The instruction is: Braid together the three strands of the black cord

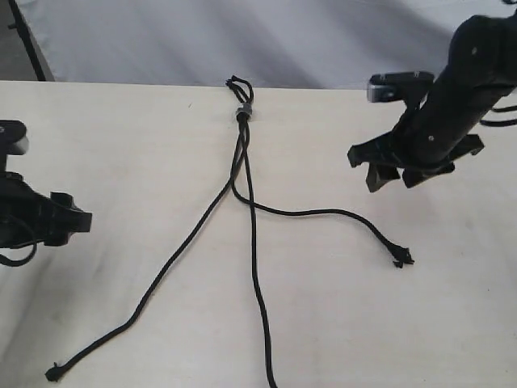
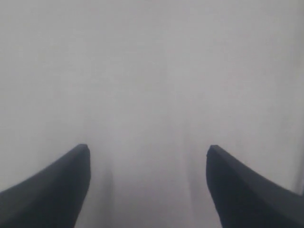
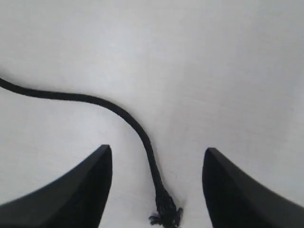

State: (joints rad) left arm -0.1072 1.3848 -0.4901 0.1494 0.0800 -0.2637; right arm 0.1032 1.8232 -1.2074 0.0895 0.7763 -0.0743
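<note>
While the table bore the black cord unbraided, its three strands fanning nearward from the far knot, left gripper hung released, seemingly clear of cord; right gripper, likewise released, hovered near the right strand's frayed end: pinching fray alone risked slippage.

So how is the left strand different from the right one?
The left strand runs long and nearly straight; the right strand bends sideways and ends sooner. The right strand's end shows between the open jaws of the right tool; the open left tool has no cord in its view. Both are thin, black and frayed at the end.
</note>
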